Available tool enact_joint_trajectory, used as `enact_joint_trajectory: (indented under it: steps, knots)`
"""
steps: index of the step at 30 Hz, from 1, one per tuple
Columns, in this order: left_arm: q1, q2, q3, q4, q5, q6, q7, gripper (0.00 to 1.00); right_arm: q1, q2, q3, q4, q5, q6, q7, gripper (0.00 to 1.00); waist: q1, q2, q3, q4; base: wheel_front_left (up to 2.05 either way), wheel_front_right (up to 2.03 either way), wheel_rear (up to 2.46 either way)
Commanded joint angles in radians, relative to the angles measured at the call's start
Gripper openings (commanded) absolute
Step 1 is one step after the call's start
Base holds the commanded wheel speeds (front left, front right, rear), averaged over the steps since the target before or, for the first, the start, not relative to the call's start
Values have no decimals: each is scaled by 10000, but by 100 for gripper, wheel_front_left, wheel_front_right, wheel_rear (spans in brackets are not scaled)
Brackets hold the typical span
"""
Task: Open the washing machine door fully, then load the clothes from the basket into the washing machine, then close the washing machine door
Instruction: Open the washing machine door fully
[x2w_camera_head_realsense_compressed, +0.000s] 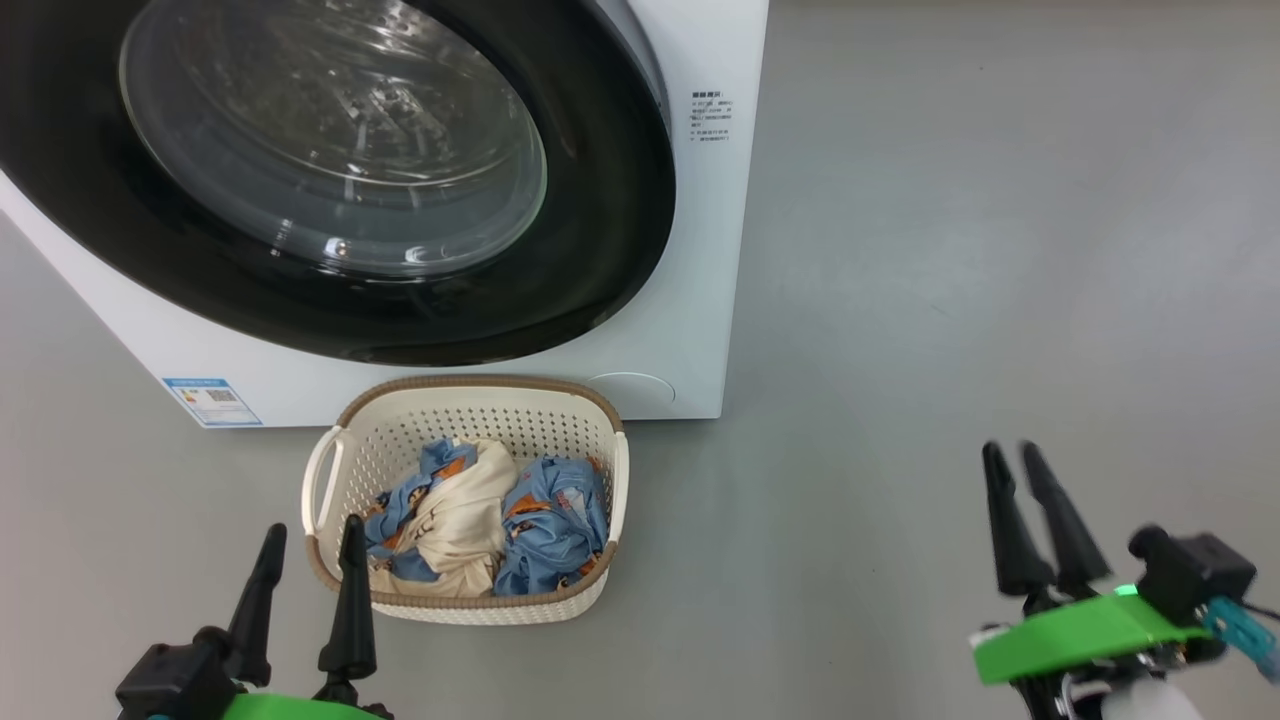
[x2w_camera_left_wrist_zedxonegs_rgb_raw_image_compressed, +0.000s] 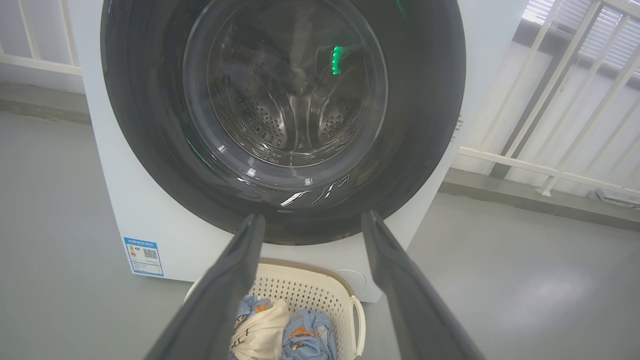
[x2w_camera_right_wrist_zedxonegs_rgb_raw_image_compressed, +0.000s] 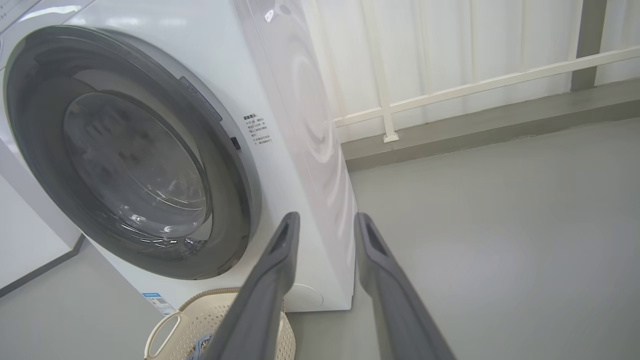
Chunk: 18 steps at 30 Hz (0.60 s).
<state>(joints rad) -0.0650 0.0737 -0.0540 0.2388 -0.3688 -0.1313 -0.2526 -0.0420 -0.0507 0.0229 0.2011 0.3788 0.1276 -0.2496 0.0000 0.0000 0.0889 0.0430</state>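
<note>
**A:** What are the grippers doing?

**B:** The left gripper (x2w_camera_head_realsense_compressed: 312, 527) is hovering low. Its two long, dark, tapering fingers are standing wide apart and gripping nothing. In the head view one finger is overlapping the basket (x2w_camera_head_realsense_compressed: 480, 383) at its near left corner, though I cannot tell whether it is touching. The right gripper (x2w_camera_head_realsense_compressed: 1009, 450) is hanging well off to the right over bare floor (x2w_camera_head_realsense_compressed: 950, 300). Its fingers are parted by a narrower gap, with nothing between them.

**A:** And the basket itself?

**B:** It is sitting on the smooth grey floor just in front of the washing machine (x2w_camera_head_realsense_compressed: 690, 300). It is a small rounded rectangle of cream perforated plastic with a brown woven-look rim and loop handles. The clothes (x2w_camera_head_realsense_compressed: 470, 510) are lying crumpled inside it, a soft cream piece in the middle with light blue fabric, printed in orange and white, bunching around it.

**A:** How is the machine looking?

**B:** It is a big glossy white box wearing a blue label (x2w_camera_head_realsense_compressed: 212, 400) low on its front. The washing machine door (x2w_camera_head_realsense_compressed: 600, 230) is lying flat against that front, a wide shiny black ring around a bulging clear glass bowl. In the left wrist view, the perforated steel drum (x2w_camera_left_wrist_zedxonegs_rgb_raw_image_compressed: 290, 125) is showing through the glass.
</note>
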Motion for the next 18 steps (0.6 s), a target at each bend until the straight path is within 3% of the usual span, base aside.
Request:
enact_joint_trajectory:
  steps: [1,4,11,18]
  knots:
    - [-361,82,350,-240,-25,6,-92,100,-616,-138,442,-203,232,31,-122,0,0,0,32,-27,0,0,0]
    - [-360,44,392,-276,-31,6,-92,100,-1116,-131,766,-117,935,31,-122,0,0,0,128,-89,0,0,0]
    - [-563,-9,302,-337,-35,6,-92,100,-2745,-87,1226,38,3743,31,-122,0,0,0,460,-139,0,0,0]
    - [-981,-22,51,-337,-99,6,-92,100,-4533,-494,1605,552,5616,31,-122,0,0,0,1035,95,0,0,0]
